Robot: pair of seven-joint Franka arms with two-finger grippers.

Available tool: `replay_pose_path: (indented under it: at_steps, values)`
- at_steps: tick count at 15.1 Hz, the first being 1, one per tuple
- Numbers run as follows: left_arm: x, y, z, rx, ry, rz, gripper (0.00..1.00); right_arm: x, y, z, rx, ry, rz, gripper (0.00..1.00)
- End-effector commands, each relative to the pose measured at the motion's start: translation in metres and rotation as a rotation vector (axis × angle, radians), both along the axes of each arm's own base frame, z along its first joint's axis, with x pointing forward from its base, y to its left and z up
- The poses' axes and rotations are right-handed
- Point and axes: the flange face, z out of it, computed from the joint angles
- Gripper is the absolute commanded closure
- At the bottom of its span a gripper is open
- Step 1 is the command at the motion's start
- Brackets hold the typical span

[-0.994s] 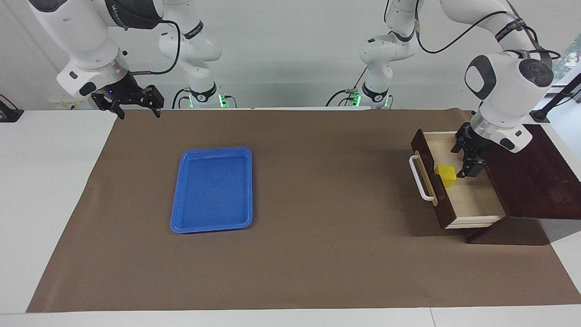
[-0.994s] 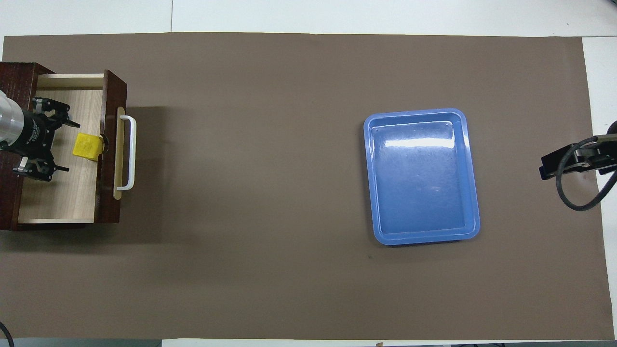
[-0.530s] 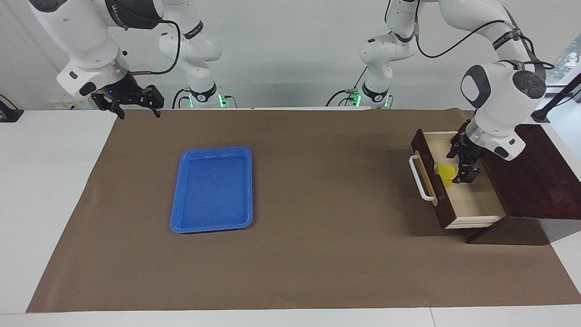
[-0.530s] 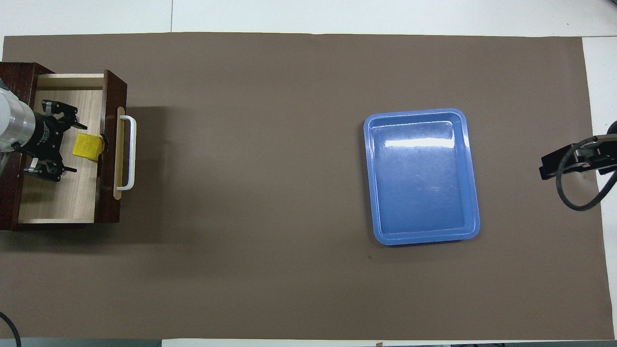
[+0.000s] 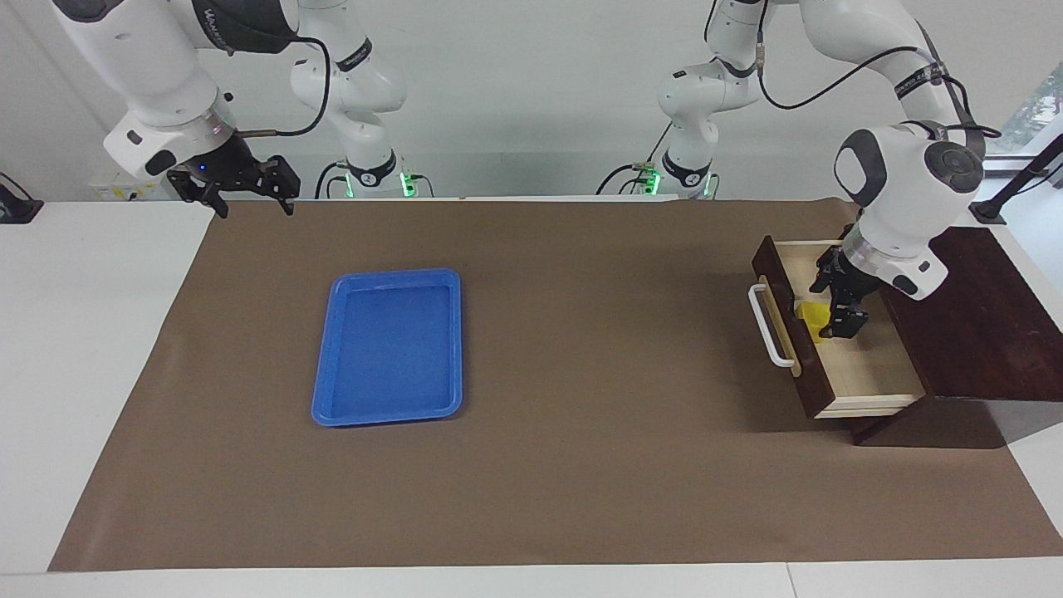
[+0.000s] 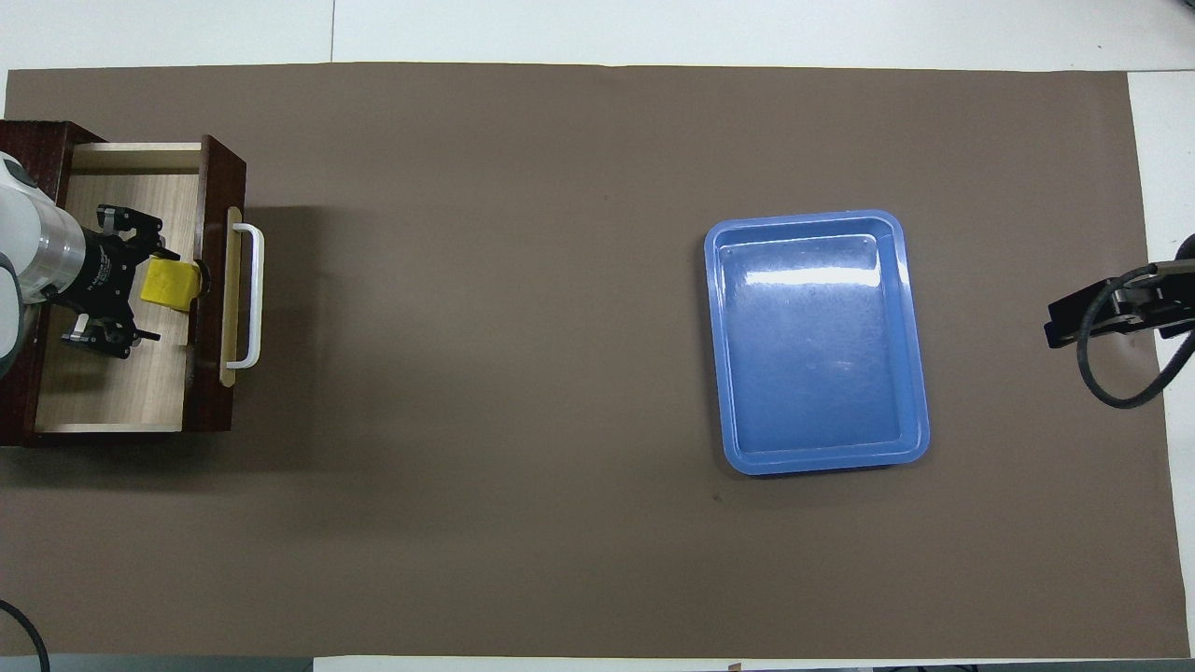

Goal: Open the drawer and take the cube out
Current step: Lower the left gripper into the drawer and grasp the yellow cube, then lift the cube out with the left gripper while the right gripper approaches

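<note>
The drawer (image 5: 864, 378) is pulled open out of its dark wooden box (image 5: 980, 332) at the left arm's end of the table, its white bar handle (image 5: 768, 328) facing the table's middle. It also shows in the overhead view (image 6: 112, 392). The yellow cube (image 5: 810, 320) lies inside against the drawer's front panel, as the overhead view (image 6: 173, 285) also shows. My left gripper (image 5: 833, 303) is open and low in the drawer, right beside the cube, one finger to each side of it (image 6: 154, 294). My right gripper (image 5: 249, 195) is open and waits above the mat's edge.
A blue plastic tray (image 5: 388, 274) lies on the brown mat toward the right arm's end; it also shows in the overhead view (image 6: 817, 224). The right arm's hand and cable (image 6: 1111, 317) hang at the mat's edge.
My left gripper has moved lower beside the cube, staying open. The cube, the drawer and the right arm have not moved.
</note>
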Motion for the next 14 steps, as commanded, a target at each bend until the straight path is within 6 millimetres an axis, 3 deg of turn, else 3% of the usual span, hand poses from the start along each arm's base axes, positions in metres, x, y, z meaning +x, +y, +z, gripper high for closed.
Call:
replay_pose_path:
  at_steps: [1, 2, 4, 5, 7, 10, 12, 14]
  values:
    - [-0.004, 0.0, 0.0, -0.013, -0.011, 0.013, 0.13, -0.004, -0.003, 0.001, 0.009, -0.015, -0.02, 0.0]
    - [-0.004, 0.0, 0.001, -0.012, -0.012, 0.013, 0.18, -0.004, -0.003, 0.001, 0.009, -0.015, -0.022, 0.0]
    - [-0.003, -0.001, 0.001, -0.012, -0.012, 0.01, 0.4, -0.005, -0.003, 0.001, 0.009, -0.015, -0.022, 0.0]
    - [-0.003, -0.001, 0.002, -0.012, -0.014, 0.007, 0.64, -0.004, -0.003, 0.001, 0.009, -0.015, -0.022, 0.0]
    - [-0.001, 0.0, 0.005, -0.013, -0.017, 0.008, 0.96, -0.004, -0.004, 0.001, 0.009, -0.016, -0.023, 0.0]
    - [0.011, 0.002, 0.029, -0.018, -0.01, 0.019, 1.0, -0.004, -0.007, 0.0, 0.009, -0.013, -0.028, 0.0]
    - [0.025, 0.003, 0.067, -0.038, -0.006, 0.042, 1.0, -0.004, -0.006, 0.0, 0.009, -0.013, -0.026, 0.0]
    - [0.038, -0.011, 0.097, -0.044, 0.04, 0.059, 1.0, -0.004, -0.006, 0.001, 0.009, -0.015, -0.026, 0.0]
